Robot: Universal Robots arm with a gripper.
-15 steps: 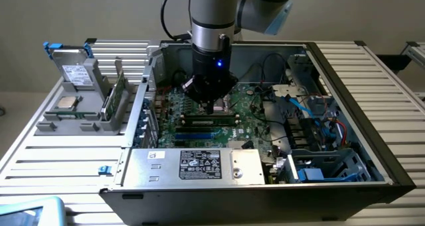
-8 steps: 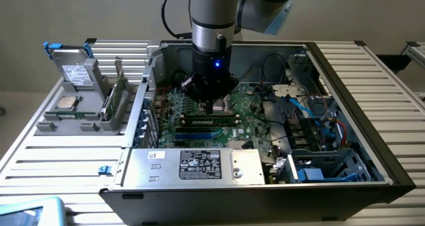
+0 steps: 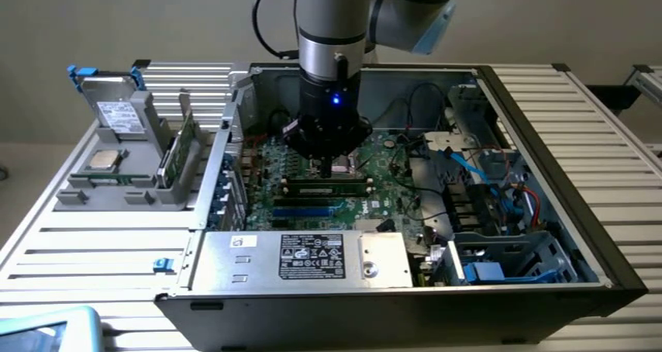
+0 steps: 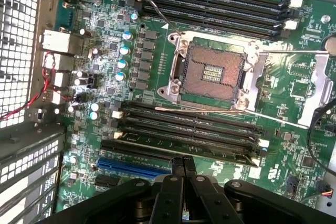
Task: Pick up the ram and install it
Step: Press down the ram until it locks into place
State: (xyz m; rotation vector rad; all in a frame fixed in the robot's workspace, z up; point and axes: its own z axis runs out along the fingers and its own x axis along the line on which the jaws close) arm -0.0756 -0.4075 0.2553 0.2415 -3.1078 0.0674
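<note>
While the arm reaches down into the open computer case (image 3: pixel 610 278), the gripper (image 4: pixel 183 167) hangs low over the motherboard (image 4: pixel 131 61), its two fingers pressed together with nothing between them. The fingertips sit right above the bank of memory slots (image 4: pixel 186 129) beside the empty processor socket (image 4: pixel 212 74). A ram (image 4: pixel 181 144) stick appears to lie in the slot nearest the fingertips, a green edge showing along its length and a white latch at each end; whether it is fully seated I cannot tell. In the exterior view the gripper (image 3: pixel 329 166) stands just above that same strip (image 3: pixel 329 188).

Outside the case, toward the exterior view's left, a grey holder (image 3: pixel 124 189) carries another upright green board (image 3: pixel 178 150), a small square chip (image 3: pixel 101 160) and a drive with blue handles (image 3: pixel 108 96).

The risk, as I judge it, is uneven pressure: closed fingers bearing on one point of the stick could leave an end raised and a latch unlocked, or flex the board. Loose wires (image 4: pixel 37 95) near the case wall could also snag the wrist.
</note>
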